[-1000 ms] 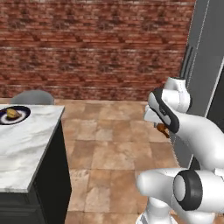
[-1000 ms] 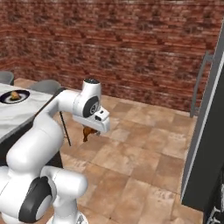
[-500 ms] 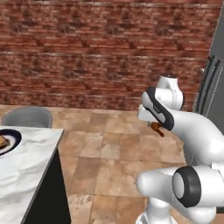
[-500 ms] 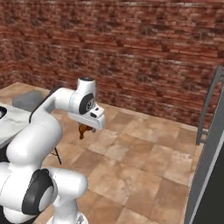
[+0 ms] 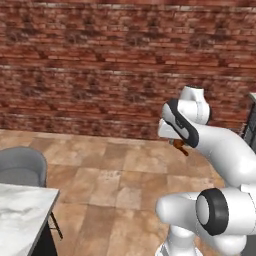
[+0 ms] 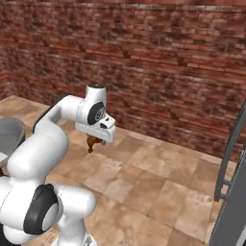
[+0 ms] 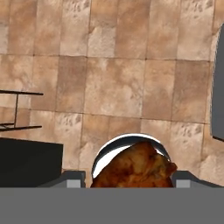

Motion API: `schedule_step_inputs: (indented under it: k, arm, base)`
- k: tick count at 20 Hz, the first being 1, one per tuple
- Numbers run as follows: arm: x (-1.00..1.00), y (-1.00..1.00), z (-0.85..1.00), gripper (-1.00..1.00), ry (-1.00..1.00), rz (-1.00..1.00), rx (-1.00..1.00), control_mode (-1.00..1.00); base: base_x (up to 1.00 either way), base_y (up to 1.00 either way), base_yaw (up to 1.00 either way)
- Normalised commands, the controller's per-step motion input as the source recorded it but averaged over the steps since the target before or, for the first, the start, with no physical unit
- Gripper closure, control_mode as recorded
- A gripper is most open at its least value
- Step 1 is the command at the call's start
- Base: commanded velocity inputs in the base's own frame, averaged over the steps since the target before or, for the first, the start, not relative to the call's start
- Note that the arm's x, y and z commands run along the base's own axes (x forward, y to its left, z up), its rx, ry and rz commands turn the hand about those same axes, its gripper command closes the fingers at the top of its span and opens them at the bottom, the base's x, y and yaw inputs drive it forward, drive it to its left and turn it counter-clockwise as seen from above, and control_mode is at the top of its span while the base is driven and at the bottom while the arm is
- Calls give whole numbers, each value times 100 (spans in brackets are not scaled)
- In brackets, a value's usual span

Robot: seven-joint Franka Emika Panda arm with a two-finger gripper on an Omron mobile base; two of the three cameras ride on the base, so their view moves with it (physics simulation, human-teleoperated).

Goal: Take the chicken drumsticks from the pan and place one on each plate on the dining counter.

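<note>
The gripper (image 6: 93,142) is pinching a reddish-brown chicken drumstick (image 7: 133,169), carried up in the air over the tiled floor (image 5: 115,175) in front of the brick wall (image 5: 100,65). The fingertips are mostly hidden behind the meat. Just a corner of the dining counter (image 5: 22,210) pokes in, cut off at the frame edge, with a grey chair (image 5: 20,167) beside it.
</note>
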Motion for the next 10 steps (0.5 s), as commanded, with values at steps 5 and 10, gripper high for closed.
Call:
schedule_step_inputs:
  k: [5,10]
  arm:
    - [0,0,0,100,0,0,0,100]
    - [0,0,0,100,0,0,0,100]
  base:
    - [100,4,24]
    - [100,4,25]
